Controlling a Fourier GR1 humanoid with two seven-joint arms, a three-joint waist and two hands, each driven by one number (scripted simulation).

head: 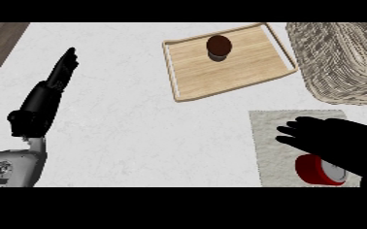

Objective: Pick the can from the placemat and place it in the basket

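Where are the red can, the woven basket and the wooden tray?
red can (309,171), head view: its red side wall.
woven basket (331,63), head view: its woven side.
wooden tray (247,63), head view: bare floor.

Even, bright, diffuse light over white counter (143,121); no glare. Soft short shadow under dark object (219,46) on wooden tray (237,73), at 12 o'clock. Black hands lack surface detail. No edge distortion, focus uniform
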